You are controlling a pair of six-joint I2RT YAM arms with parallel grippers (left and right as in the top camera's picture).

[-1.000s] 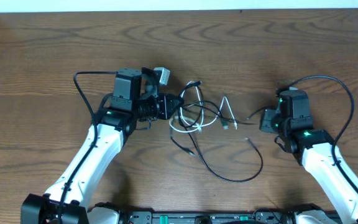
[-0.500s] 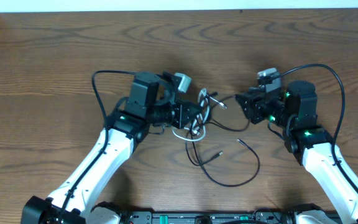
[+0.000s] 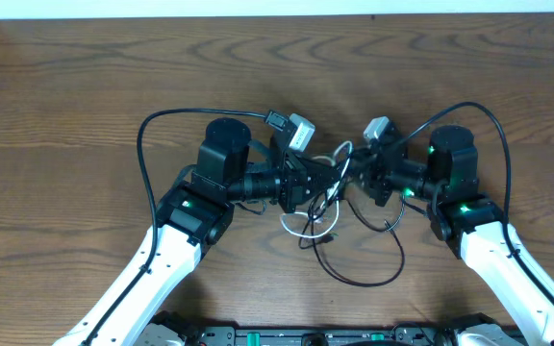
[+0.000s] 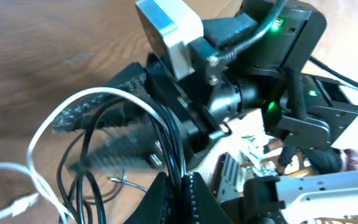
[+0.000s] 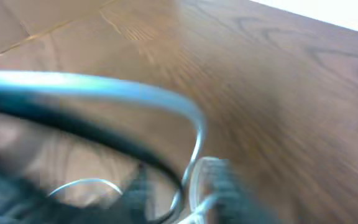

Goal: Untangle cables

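The thin black cable (image 3: 364,281) and the white cable (image 3: 296,231) lie bunched together at the table's middle, with a black loop trailing toward the front. My left gripper (image 3: 323,183) reaches into the bunch from the left. In the left wrist view it (image 4: 180,190) is shut on strands of the black cable (image 4: 166,124), with a white cable loop (image 4: 48,124) to its left. My right gripper (image 3: 362,178) faces it closely from the right. The right wrist view is blurred; white cable (image 5: 166,93) and black cable (image 5: 73,118) cross close to the camera, and its jaws are unclear.
The right arm's wrist and camera (image 4: 272,74) sit directly in front of my left gripper. Thick black arm cables arch over each arm (image 3: 147,135) (image 3: 498,125). The brown wooden table (image 3: 85,77) extends on all sides, with its far edge at the top.
Both grippers have moved inward toward each other and now nearly meet. The cables, spread out a second ago, are drawn into a tighter bunch between them.
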